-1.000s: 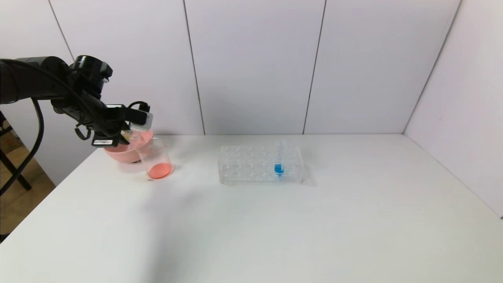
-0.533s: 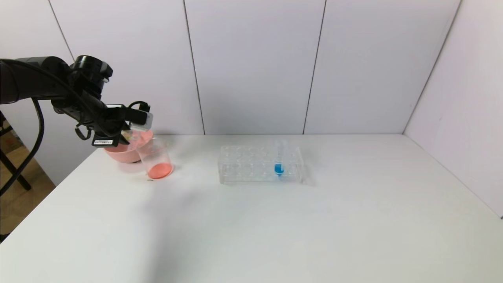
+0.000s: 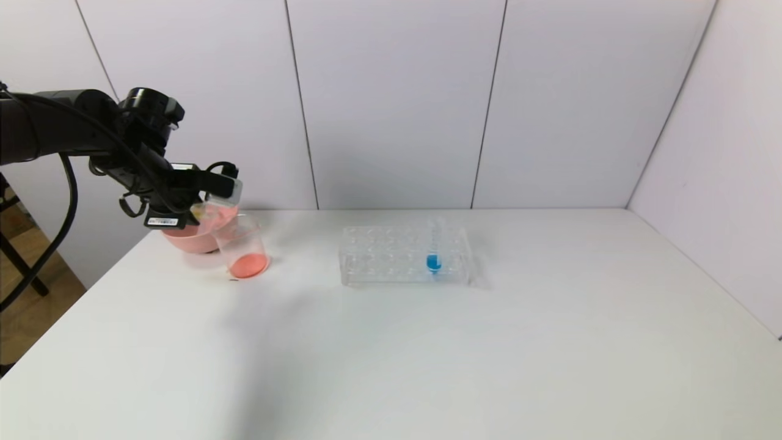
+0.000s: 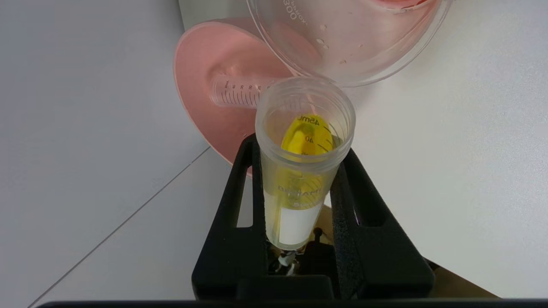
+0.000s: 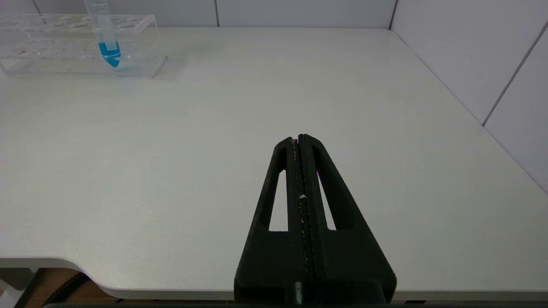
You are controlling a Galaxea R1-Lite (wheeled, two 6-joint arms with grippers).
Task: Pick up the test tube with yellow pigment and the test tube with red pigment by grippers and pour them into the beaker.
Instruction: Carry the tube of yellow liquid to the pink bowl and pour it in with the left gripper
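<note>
The beaker (image 3: 243,249) stands before the bowl (image 3: 198,235) — rack (image 3: 403,255) to their right.

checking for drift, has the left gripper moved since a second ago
No: the left gripper has stayed in about the same place, judged against the pink bowl.

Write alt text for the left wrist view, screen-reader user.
The left gripper is shut on the test tube with yellow pigment, seen down its open mouth, a little yellow liquid inside. Just beyond its mouth is the rim of the clear beaker, and past that a pink bowl with an empty graduated tube lying in it, all on a white table.
</note>
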